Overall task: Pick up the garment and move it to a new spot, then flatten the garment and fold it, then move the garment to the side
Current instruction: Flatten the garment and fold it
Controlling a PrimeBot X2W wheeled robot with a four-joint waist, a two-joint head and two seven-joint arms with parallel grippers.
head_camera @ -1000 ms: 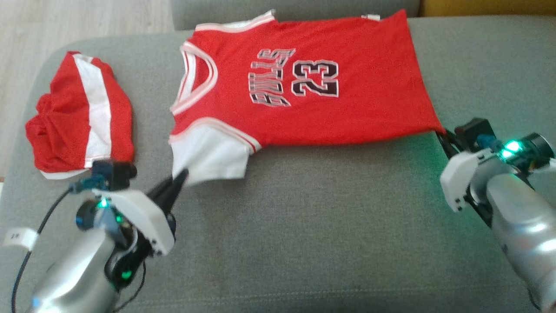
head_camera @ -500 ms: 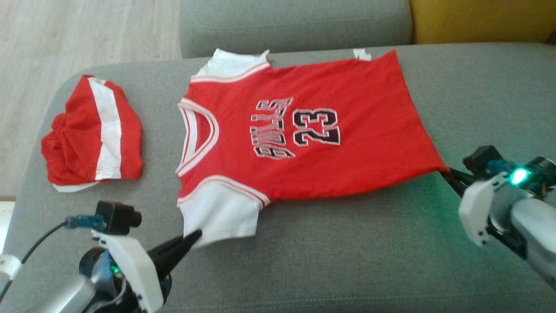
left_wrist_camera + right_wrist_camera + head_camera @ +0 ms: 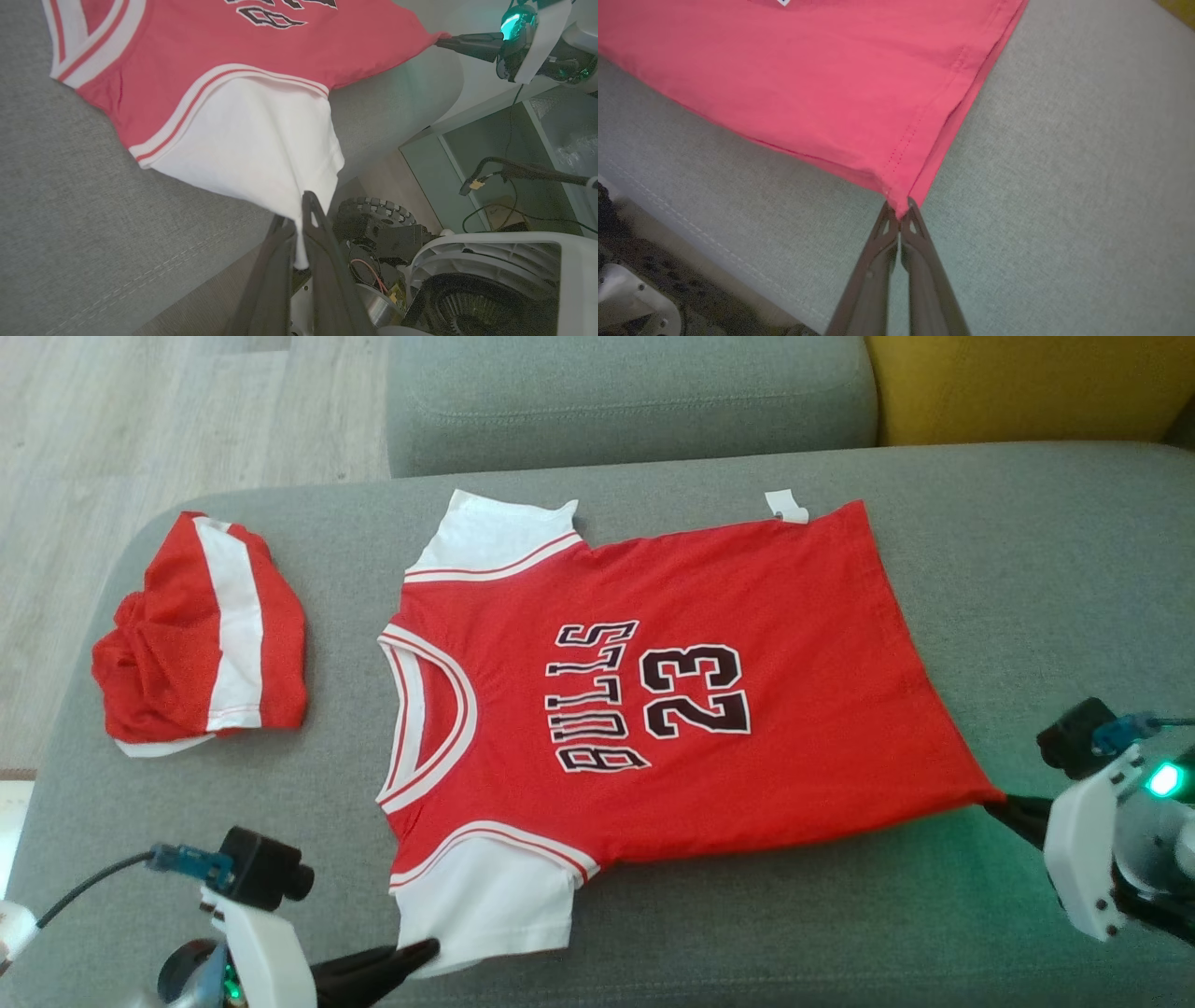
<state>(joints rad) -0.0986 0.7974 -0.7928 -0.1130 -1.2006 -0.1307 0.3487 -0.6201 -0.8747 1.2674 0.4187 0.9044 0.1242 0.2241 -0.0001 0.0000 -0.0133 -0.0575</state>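
Nearest, the left hand (image 3: 415, 954) is pressed together on the edge of the white near sleeve (image 3: 485, 905). The right hand (image 3: 1001, 805) pinches the near hem corner (image 3: 971, 791) of the jersey (image 3: 794, 709) (both wrist views show cloth caught right at the tips). Over the last second both hands have drawn back toward the robot, and the jersey has slid with them across the sofa (image 3: 794, 933). The head camera tilted as well, but the collar was level with the top of the shorts (image 3: 201, 635) and is now level with their lower half, so the cloth itself moved.

The jersey now lies front up, stretched between the two grips, with its near side close to the sofa's front edge. The near sleeve is pulled to a point at the left hand. Further back the body looks smooth, and the far sleeve (image 3: 485, 537) lies spread flat.

The move to a new spot seems done and the flattening nearly so. The near sleeve probably needs laying down before any fold.

The shorts sit bunched, well apart on the left. Beyond are the backrest (image 3: 635, 401), a yellow cushion (image 3: 1018, 383) and the floor (image 3: 140, 420).
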